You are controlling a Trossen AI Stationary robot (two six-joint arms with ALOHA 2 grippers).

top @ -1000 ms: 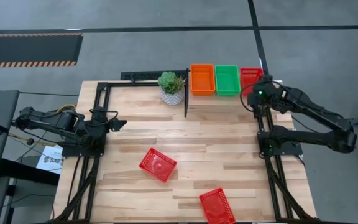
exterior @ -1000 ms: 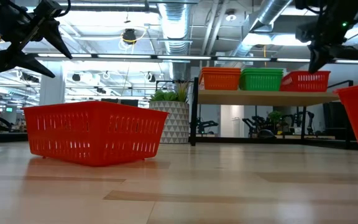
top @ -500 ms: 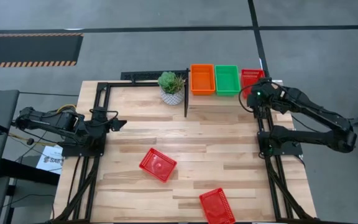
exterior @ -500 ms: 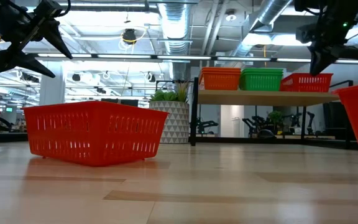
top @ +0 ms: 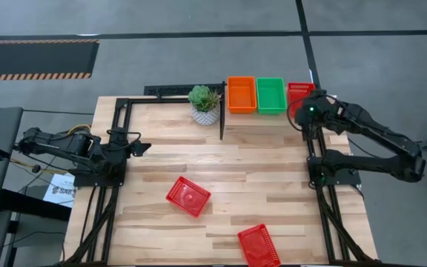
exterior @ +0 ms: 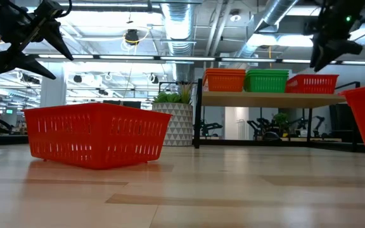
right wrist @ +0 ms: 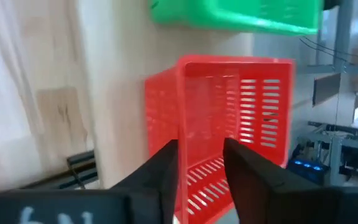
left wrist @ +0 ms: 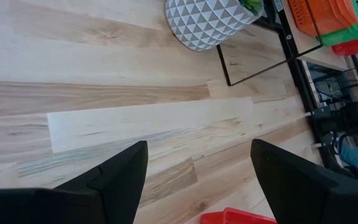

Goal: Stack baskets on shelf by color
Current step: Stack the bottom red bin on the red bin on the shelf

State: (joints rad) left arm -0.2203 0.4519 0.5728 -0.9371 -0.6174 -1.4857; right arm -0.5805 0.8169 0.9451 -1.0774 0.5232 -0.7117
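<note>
The left gripper (top: 141,147) hangs over the table's left side, well to the left of the shelf (top: 269,119) and apart from every basket. Its fingers (left wrist: 120,177) are spread wide with tabletop and a bit of a red basket in view between them, so it is released and holds nothing.

Between that gripper and the shelf, toward the table's near side, a loose red basket (top: 188,196) lies on the planks, turned askew. A second loose red basket (top: 258,245) lies nearer still to the front edge, below the shelf in the high view and well apart from it. Just left of the shelf's black frame stands a plant in a white patterned pot (top: 204,104).

On the shelf itself, an orange stack of baskets (top: 241,94) sits at the left end, a green stack (top: 270,95) touches it in the middle, and a red basket (top: 299,91) sits at the right end beside the green one.

The right gripper (top: 307,113) is at the shelf's right end, above the front of that red basket. In its wrist view the fingers (right wrist: 160,171) stand a narrow gap apart, framing one wall of the red basket (right wrist: 229,124). Whether the pads press that wall or are just clear of it cannot be told. In the low view the gripper (exterior: 325,54) is above the basket's rim.
</note>
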